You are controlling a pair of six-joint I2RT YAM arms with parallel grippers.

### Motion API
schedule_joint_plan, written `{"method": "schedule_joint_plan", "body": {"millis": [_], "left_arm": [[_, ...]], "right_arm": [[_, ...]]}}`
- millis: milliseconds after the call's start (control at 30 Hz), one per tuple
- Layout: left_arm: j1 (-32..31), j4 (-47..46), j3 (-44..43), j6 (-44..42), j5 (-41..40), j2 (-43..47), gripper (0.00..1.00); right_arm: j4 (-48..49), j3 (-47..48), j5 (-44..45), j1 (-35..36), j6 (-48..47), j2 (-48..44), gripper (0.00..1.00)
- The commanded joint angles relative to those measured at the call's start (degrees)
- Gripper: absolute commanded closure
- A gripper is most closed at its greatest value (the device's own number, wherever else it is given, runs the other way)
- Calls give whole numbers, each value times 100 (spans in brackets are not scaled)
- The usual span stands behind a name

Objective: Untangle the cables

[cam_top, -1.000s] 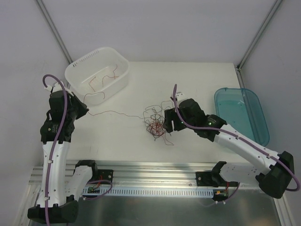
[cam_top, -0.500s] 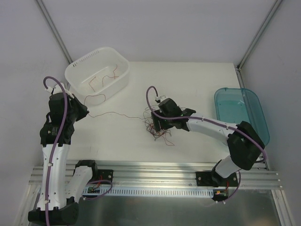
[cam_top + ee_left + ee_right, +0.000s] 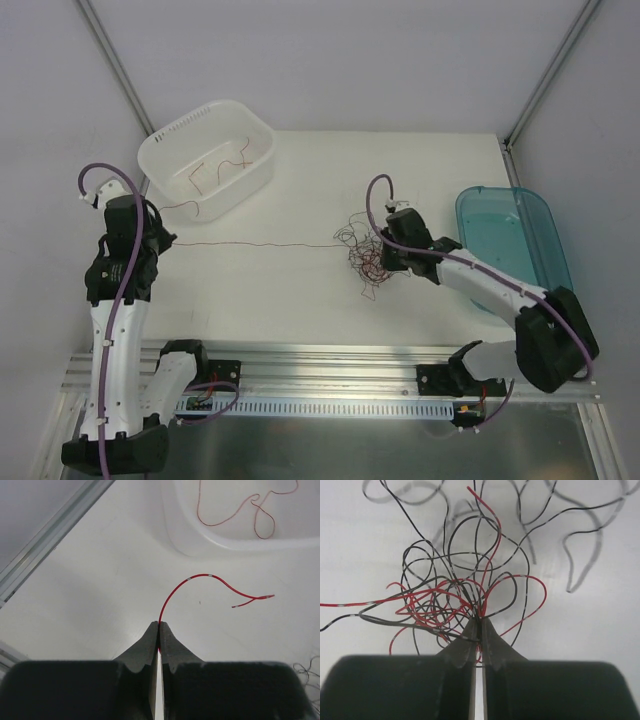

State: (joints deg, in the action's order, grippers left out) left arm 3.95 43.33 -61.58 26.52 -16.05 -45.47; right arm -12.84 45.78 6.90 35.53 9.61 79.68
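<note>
The cables are a curly red-and-black knot on the white table, a bit right of centre. One red wire runs out of the knot leftward in a nearly straight line, so it looks pulled taut. Its far end is pinched in the left gripper, jaws clamped flat together on it, with a short free tail curling past the tips. The right gripper is clenched on the middle of the knot with a few strands caught between its tips; can't tell exactly which ones.

So I'd call this mid-extraction: one arm pulls the clump away to the right while the other holds and pulls a single red strand. The next move probably wants the left arm pulling further away until the strand slips out. Then it can go in the white basket near that gripper, where a couple of loose red wires already lie. A teal bin sits off to the right, maybe for the black ones.
</note>
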Motion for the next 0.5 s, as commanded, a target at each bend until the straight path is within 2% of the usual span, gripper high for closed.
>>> {"method": "schedule_joint_plan", "body": {"millis": [0,100,233,400,467], "left_arm": [[229,0,-30,291,-837,-190,100],[641,-96,225,423,-759,-348,100],[1187,-413,717,643,74,-462,100],[1275,-712,1306,767,436,-805,100],[1275,-843,1499,670,986,-919,100]], "right_arm": [[-727,63,540,-397,-484,-1284,99],[-1272,194,638,-766,-723,-1927,99],[-1853,580,594,-1135,-1047,-2806,99],[-2249,1116,190,-1303,-1224,-3283,100],[-2197,1293,-421,-1303,-1277,-3406,99]]}}
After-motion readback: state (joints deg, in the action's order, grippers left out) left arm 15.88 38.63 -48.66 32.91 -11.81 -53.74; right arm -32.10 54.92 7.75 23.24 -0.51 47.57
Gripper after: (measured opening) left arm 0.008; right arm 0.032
